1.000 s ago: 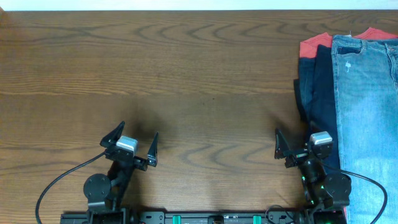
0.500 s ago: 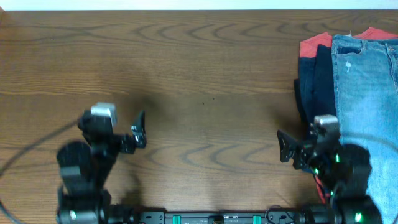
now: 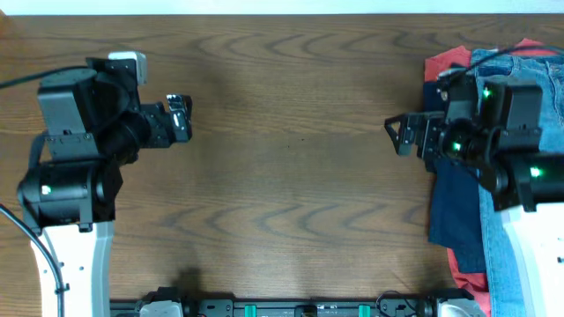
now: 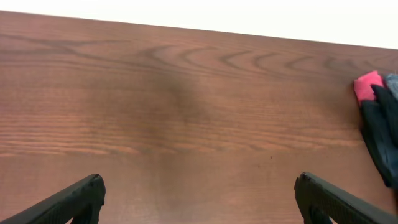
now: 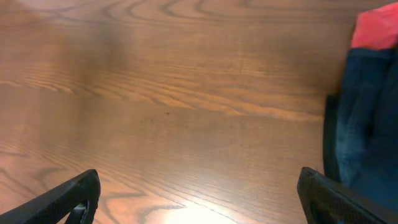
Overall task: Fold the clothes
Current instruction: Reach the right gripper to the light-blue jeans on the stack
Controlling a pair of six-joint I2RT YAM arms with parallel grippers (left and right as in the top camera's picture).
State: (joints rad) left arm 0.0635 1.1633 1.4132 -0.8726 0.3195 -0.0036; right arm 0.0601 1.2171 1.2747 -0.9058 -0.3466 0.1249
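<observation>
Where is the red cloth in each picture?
Overhead: red garment at the top right, beside the right arm.
Left wrist: red garment at the far right edge.
Right wrist: red garment in the top right corner.
Shared landmark: the dark navy garment touching it.

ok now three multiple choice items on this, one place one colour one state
1. Where do the light-blue washed denim jeans lie on the brown wooden table? A left edge B middle C right edge
2. What colour is the cloth peeking out beside the dark navy garment? A red B yellow C green
3. How are the left gripper and right gripper? A both open, empty B both shut C left shut on jeans
Answers: C, the jeans lie by the right arm; A, red cloth shows at the far corner; A, both wrist views show fingers spread over bare wood.
</observation>
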